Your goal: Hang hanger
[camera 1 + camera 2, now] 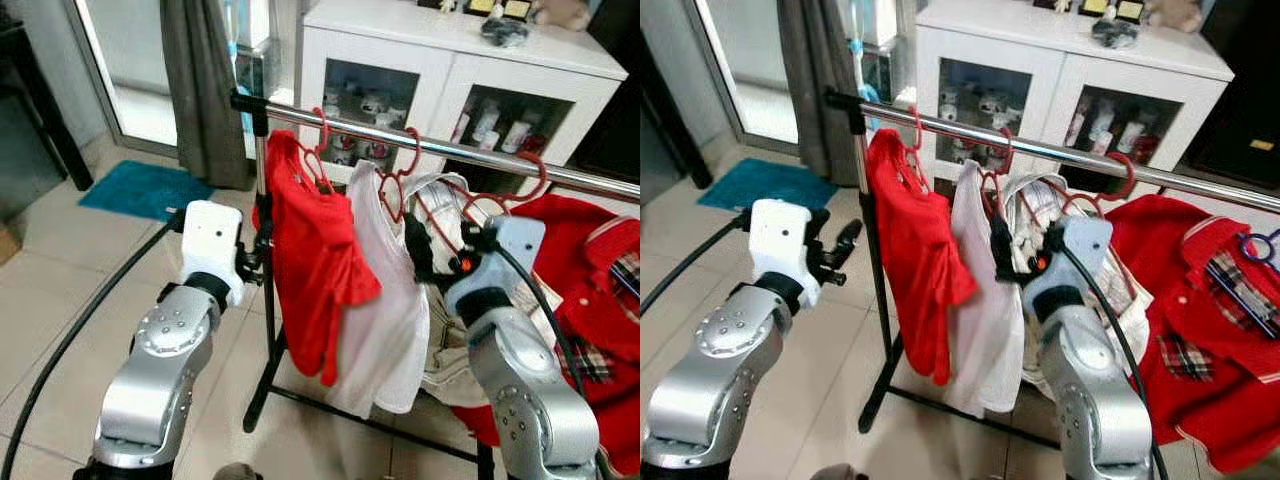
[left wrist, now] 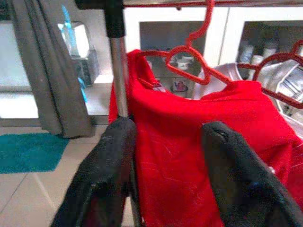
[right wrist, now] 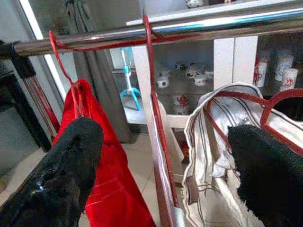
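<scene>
Rail (image 1: 470, 152) ran left to right; along it hung a shirt (image 1: 305, 262) at left, a second shirt (image 1: 385, 320) beside it, then a striped garment (image 1: 1110, 270). Cabinet (image 1: 450, 60) stood behind, mat (image 1: 140, 188) on floor at left.

Daylight comes in through the tall glass door with the pale frame (image 1: 130, 70), washing its pane out to near white and laying a bright patch on the glossy beige floor tiles (image 1: 70, 270). The white cabinet top (image 1: 450, 30) is also overexposed. A thin streak of glare runs along the chrome clothes rail (image 3: 189, 26). Both head views are fairly sharp in the middle (softer toward the corners). In the wrist views the thick black fingers (image 2: 102, 179) close to the lens are blurred and dark, without surface detail, while the garments behind stay clearer.
</scene>
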Controlling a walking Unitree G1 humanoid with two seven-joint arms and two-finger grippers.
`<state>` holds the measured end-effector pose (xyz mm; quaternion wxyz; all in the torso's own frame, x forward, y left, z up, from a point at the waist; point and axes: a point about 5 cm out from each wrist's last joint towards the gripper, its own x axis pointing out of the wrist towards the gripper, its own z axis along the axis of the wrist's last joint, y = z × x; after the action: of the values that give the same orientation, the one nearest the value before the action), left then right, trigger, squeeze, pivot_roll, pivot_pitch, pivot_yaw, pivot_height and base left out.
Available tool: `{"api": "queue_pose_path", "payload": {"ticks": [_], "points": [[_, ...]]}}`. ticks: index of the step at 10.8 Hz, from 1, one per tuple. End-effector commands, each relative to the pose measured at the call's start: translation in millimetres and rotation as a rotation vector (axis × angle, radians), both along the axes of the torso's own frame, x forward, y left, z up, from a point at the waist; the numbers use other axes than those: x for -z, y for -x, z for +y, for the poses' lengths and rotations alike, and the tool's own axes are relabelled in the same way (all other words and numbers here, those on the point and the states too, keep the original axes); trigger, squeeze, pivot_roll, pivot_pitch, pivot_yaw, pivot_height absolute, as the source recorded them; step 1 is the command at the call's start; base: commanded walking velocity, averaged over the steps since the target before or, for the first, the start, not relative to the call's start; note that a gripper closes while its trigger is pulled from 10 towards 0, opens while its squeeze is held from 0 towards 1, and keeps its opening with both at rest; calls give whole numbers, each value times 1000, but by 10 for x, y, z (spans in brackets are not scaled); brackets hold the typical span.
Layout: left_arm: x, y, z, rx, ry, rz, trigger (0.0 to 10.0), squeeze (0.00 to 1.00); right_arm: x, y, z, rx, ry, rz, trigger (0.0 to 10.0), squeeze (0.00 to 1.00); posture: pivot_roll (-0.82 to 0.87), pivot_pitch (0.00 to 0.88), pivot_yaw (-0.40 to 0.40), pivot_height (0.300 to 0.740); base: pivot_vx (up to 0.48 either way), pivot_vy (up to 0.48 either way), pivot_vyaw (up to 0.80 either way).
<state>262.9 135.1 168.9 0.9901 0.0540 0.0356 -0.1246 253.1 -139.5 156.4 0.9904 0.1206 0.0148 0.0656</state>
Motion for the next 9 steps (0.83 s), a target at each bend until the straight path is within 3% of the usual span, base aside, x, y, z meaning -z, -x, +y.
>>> {"api": "queue_pose_path", "payload": {"ticks": [1, 3, 5, 6, 9], "points": [[-15, -25, -55, 31, -10, -7, 10000, 1000, -14, -9, -15, -7, -20, -25, 10000, 1000, 63, 20, -42, 740, 0, 0, 0], [-25, -41, -88, 77, -59, -25, 10000, 1000, -66, -164, 52, -25, -105, 40, 10000, 1000, 60, 23, -40, 740, 0, 0, 0], [-19, -5, -98, 140, -71, -14, 10000, 1000, -33, -283, 53, -27, 117, 114, 10000, 1000, 67, 27, -45, 740, 0, 0, 0], [-15, 49, -121, 231, -86, 0, 10000, 1000, -57, -396, 40, -38, 167, 136, 10000, 0, 70, 31, -48, 740, 0, 0, 0], [19, 210, -109, 464, -186, 33, 10000, 1000, -183, -644, 30, -66, 207, 161, 10000, 0, 72, 36, -49, 740, 0, 0, 0]]}}
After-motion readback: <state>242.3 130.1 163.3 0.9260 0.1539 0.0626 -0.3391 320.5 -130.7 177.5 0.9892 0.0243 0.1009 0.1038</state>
